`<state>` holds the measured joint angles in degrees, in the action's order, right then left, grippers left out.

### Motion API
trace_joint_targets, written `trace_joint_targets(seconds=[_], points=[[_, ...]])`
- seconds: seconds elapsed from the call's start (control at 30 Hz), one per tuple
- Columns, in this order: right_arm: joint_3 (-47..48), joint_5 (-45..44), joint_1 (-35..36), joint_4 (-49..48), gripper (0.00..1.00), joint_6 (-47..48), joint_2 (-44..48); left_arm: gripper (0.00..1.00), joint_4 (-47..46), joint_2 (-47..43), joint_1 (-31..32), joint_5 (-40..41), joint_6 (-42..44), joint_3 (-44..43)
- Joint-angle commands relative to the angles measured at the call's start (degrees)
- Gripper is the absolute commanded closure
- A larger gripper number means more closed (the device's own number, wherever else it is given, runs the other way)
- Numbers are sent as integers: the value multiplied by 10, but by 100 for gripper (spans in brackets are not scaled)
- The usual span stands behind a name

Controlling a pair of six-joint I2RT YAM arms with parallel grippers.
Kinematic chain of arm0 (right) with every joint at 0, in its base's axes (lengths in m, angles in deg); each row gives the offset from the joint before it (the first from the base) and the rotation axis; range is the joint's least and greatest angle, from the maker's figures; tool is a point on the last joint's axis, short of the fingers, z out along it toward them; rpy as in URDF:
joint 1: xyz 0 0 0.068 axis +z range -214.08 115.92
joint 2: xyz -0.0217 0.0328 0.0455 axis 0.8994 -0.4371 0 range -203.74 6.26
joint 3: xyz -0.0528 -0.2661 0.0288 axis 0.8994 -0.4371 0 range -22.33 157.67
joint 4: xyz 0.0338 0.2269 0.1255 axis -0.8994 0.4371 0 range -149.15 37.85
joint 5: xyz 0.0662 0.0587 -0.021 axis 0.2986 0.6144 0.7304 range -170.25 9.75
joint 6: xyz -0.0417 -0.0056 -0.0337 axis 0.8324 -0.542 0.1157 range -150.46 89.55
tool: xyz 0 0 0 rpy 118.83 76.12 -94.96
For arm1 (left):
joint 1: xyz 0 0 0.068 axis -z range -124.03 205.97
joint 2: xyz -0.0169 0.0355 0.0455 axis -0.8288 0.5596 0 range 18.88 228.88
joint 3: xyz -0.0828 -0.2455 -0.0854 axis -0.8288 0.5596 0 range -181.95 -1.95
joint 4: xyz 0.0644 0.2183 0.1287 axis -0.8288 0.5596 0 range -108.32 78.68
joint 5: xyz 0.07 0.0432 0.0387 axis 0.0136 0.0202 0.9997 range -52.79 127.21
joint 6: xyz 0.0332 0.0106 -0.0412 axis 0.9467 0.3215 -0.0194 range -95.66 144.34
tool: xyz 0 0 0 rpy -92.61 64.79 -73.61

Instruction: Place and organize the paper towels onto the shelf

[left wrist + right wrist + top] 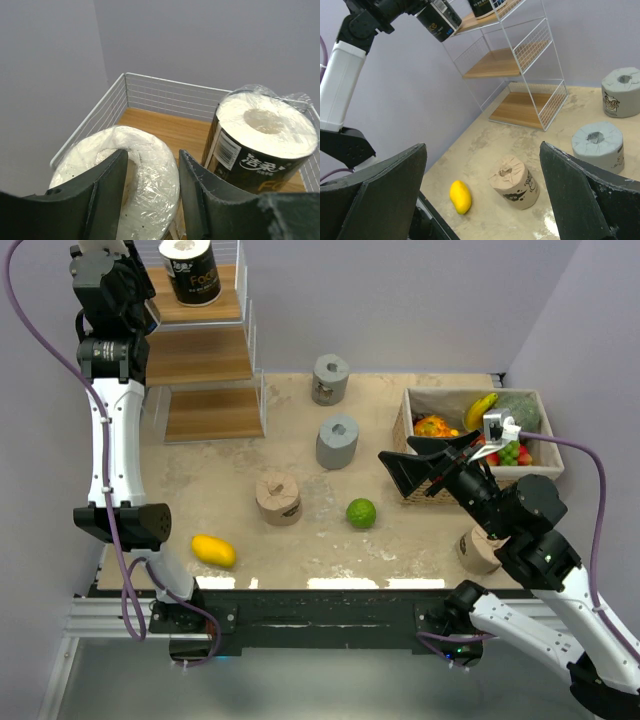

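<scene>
- The left gripper [152,160] is up at the top board of the shelf [205,355]. Its fingers stand about half apart astride a tilted black roll [145,150] in clear wrap. I cannot tell whether they press the roll or only flank it.
- Just beside it, an upright black roll [265,145] stands on the same board inside the white wire rail.
- The right gripper [398,450] hangs spread wide above the desk [420,540], in front of the basket [450,392], holding and touching nothing.
- Only the left wrist view shows the tilted black roll's white end. From above, the arm hides that roll. The right wrist view shows its black side leaning at the left side of the top board.
- The shelf stands in the desk's far left corner.
- A far grey roll [330,378] sits by the far edge, and a middle grey roll [338,440] sits nearer the centre.
- A tan roll [278,498] stands closer to the near edge, with a green fruit [361,512] to its right.
- A yellow fruit [213,550] lies toward the near left corner.
- A second tan roll [478,550] stands by the near right, partly behind the right arm.
- The basket, at the right edge, holds mixed fruit.
- The desk is pale, mottled beige, and the walls [400,300] are plain lilac-grey.
</scene>
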<state>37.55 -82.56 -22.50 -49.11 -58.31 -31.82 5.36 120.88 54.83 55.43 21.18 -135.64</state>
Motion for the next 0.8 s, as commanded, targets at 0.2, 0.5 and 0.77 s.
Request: trace_joint_targets(seconds=[0.2,0.5,0.77], points=[[38,-14,2,5,1,13,-4,49,-68,16,-51,-77,-5,-8],[49,-29,2,11,1,18,-1,49,-142,38,-51,-131,-30,-3],[62,-36,2,18,1,24,-12,47,-207,76,-51,-162,-56,-14]])
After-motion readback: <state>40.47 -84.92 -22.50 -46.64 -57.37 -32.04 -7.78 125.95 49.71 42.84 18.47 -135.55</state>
